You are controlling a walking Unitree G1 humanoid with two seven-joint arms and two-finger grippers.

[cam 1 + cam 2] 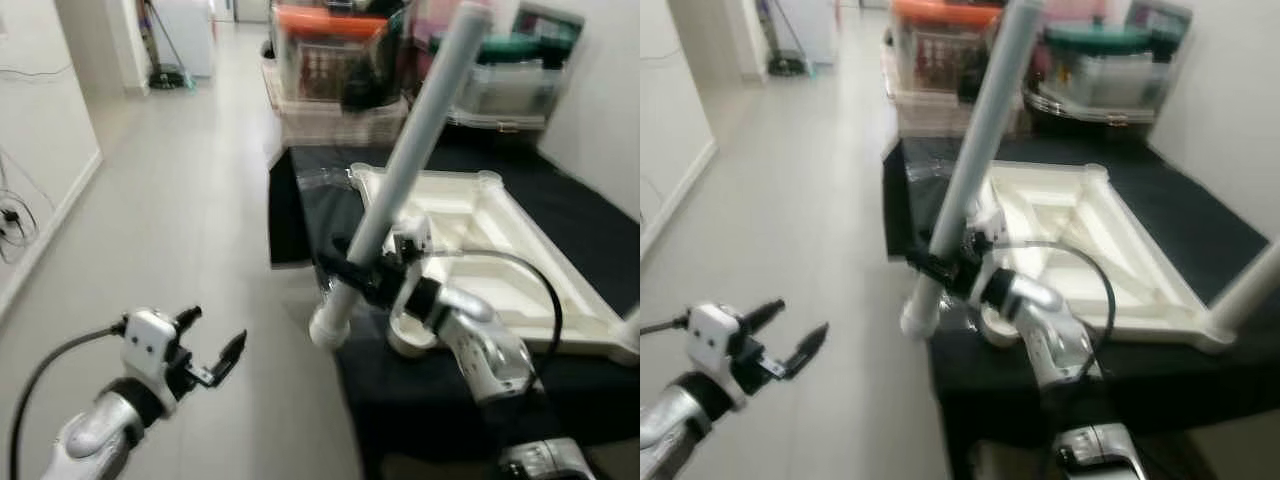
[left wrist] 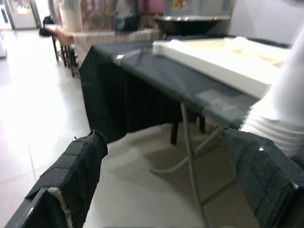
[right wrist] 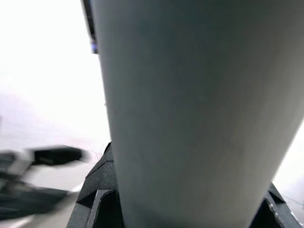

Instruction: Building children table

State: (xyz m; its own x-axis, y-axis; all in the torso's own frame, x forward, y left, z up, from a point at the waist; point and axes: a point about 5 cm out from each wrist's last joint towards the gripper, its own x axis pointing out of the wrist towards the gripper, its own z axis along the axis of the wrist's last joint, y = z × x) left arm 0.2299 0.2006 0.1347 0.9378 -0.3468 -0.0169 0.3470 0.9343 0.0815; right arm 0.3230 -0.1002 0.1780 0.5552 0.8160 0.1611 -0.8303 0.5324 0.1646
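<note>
Silver forearm and right tool (image 1: 352,268) are sitting closest to the head camera, the tool clamping a long white table leg (image 1: 410,160) low on its length, just above the ribbed end; the leg is leaning steeply, its ribbed foot hanging beside the tool past the near corner of the black-draped tabletop (image 1: 590,235), its far end rising away from the tool toward the stacked storage bins (image 1: 335,70) at the back; in the right wrist view the leg is filling the space between the black fingers, so the hold is looking full rather than by the tips. Beyond the right tool, the white table frame (image 1: 500,250) is lying upside down on the tabletop, with a corner socket just past the tool and another leg already standing up at the frame's near right corner (image 1: 628,330). Well apart from the right tool, over the pale floor (image 1: 180,220), the left tool (image 1: 205,350) is hovering with fingers spread wide and holding nothing; its wrist view is looking at the tabletop's draped edge and the leg's ribbed end. My judgement: the step in hand is bringing the leg's end to a socket; gripped so low, the long upper part is acting as a lever, so the leg may be twisting in the fingers or knocking the bins; a skewed entry could be jamming in the socket or pushing the frame across the cloth.
</note>
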